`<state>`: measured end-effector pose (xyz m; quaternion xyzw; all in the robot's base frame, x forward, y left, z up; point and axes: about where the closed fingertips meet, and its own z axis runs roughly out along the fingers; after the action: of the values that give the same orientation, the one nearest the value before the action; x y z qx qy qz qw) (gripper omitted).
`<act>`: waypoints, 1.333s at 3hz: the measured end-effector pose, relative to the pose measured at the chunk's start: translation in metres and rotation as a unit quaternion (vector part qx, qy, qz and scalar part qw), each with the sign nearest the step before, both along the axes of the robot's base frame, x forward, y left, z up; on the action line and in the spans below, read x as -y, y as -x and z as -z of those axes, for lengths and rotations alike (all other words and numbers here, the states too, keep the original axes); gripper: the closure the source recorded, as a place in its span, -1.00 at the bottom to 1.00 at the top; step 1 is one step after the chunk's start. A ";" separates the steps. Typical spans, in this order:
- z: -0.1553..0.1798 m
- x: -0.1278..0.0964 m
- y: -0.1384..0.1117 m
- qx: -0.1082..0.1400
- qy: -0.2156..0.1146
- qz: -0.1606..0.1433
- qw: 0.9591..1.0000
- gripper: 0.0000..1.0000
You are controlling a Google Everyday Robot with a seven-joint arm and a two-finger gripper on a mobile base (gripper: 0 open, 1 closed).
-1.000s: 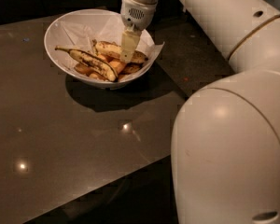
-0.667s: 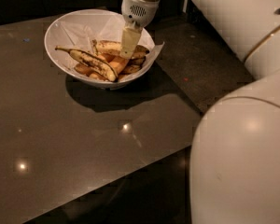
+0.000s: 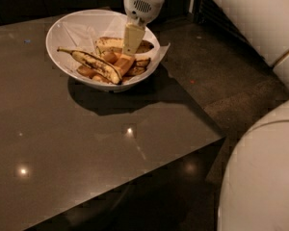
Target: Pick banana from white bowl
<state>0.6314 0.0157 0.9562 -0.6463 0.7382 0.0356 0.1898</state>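
The white bowl with a crinkled paper liner stands at the back of the dark table. The plump pale-yellow banana lies along the far side of the bowl, its dark right end near the rim. My gripper comes down from above into the right half of the bowl, right in front of this banana's middle and hiding part of it. It is closed on the banana. A slimmer curved black-spotted banana lies in front of it. Orange-yellow pieces lie under the gripper's tip.
The dark glossy table reaches forward and left of the bowl, with its right edge running close past the bowl. A speckled floor lies to the right. My arm's large white shell fills the lower right corner.
The gripper's tip has risen slightly inside the bowl. The big arm segment has swung to the right and shows less of itself. The plump banana has risen slightly with the gripper; the bowl and other fruit have not moved.
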 end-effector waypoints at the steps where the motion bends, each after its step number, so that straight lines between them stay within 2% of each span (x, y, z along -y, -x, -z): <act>1: -0.024 0.007 0.019 0.019 -0.011 -0.004 1.000 1.00; 2: -0.048 0.025 0.054 0.039 -0.040 0.011 0.998 1.00; 3: -0.062 0.063 0.101 0.051 -0.064 0.049 0.995 1.00; 4: -0.060 0.107 0.153 0.050 -0.078 0.084 0.992 1.00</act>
<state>0.4788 -0.0912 1.0158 -0.5662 0.7746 0.0449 0.2783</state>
